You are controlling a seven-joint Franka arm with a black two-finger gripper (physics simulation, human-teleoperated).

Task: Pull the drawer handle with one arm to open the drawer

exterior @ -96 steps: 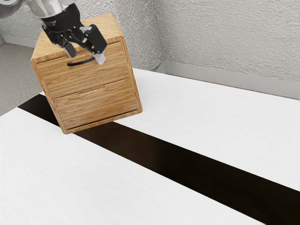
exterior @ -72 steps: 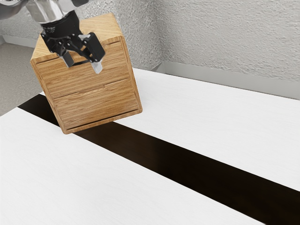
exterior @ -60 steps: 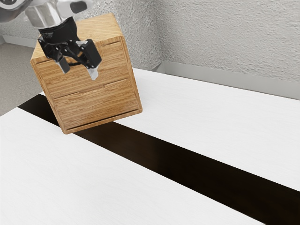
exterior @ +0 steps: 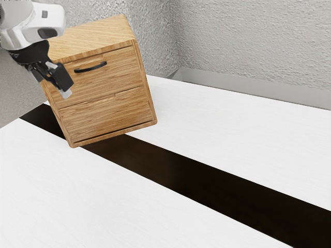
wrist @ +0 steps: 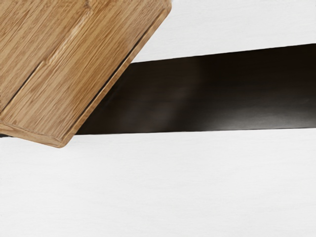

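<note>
Nearest us, the white table [exterior: 155, 217] runs back to a black strip [exterior: 207, 186]. At the strip's far end stands the wooden cabinet [exterior: 111, 111], turned so its front faces our reach. Its top drawer [exterior: 116, 72] sits flush, not yet drawn, and the black handle [exterior: 90, 66] is untouched. Our gripper [exterior: 53, 85] hangs just beside the cabinet's edge on the exterior view's left, fingers spread and holding nothing. We judge it too far aside to hook the handle, so it must come across first. Beyond rises the grey wall [exterior: 248, 36].
</note>
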